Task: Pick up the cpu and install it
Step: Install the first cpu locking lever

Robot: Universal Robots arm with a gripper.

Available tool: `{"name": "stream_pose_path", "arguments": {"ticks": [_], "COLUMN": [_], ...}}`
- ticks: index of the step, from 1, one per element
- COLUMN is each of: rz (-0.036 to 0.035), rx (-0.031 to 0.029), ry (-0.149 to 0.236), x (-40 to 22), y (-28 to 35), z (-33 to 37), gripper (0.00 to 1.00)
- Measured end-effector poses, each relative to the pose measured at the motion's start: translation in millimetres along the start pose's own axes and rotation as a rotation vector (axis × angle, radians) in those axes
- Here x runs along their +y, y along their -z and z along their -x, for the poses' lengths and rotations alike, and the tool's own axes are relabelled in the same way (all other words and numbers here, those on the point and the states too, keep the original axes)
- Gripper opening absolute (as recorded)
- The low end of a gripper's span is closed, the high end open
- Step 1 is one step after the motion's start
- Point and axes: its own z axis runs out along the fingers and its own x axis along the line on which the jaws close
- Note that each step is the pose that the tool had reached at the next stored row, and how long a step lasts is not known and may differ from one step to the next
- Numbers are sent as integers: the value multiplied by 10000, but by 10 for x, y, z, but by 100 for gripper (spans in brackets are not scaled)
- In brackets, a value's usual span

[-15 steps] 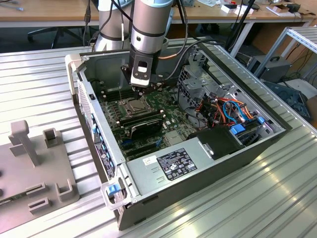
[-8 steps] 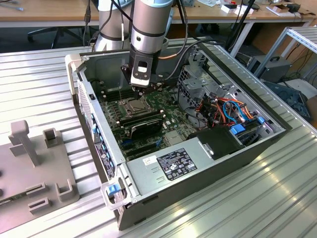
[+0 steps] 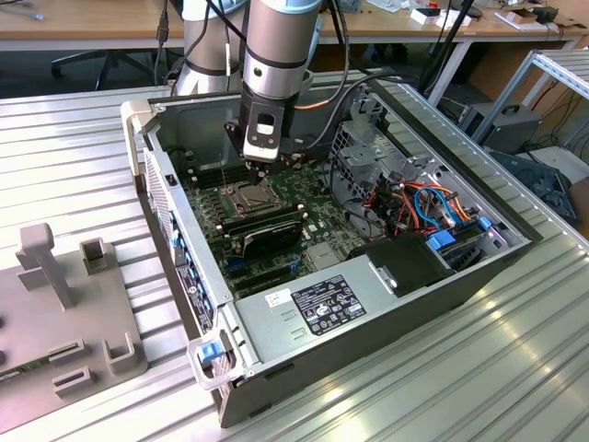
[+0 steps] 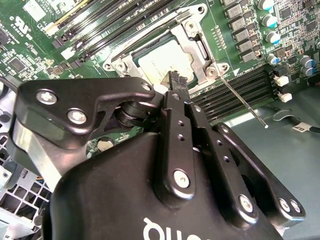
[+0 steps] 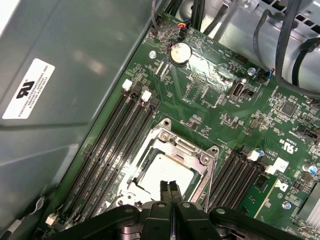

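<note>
Gripper [image 3: 260, 168] low over the cpu [image 5: 166, 169] inside the open computer case [image 3: 368, 308].
The cpu lies flat in its socket on the green board [image 5: 220, 100], and the shiny metal frame [image 5: 187, 145] sits around it. In the first wrist view the two black fingers [image 5: 163, 188] are pressed together with nothing between them. Their tips hang just over the cpu's edge.

The exterior view overlooks the computer case [image 3: 368, 313] from above; both wrist views closely face its motherboard [image 5: 225, 115] past the gripper [image 5: 170, 186].

Hand [image 5: 169, 188] closed, pointing straight down
</note>
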Motion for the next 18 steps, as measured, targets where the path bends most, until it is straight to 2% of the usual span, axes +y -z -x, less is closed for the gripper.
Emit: {"name": "stream_pose_path", "arguments": {"ticks": [7, 11, 18], "rz": [-1, -1, -1], "rx": [0, 5, 5], "ry": [25, 208, 265], "x": [0, 0, 0], "y": [0, 0, 0], "z": [0, 0, 0], "gripper": [11, 11, 11]}}
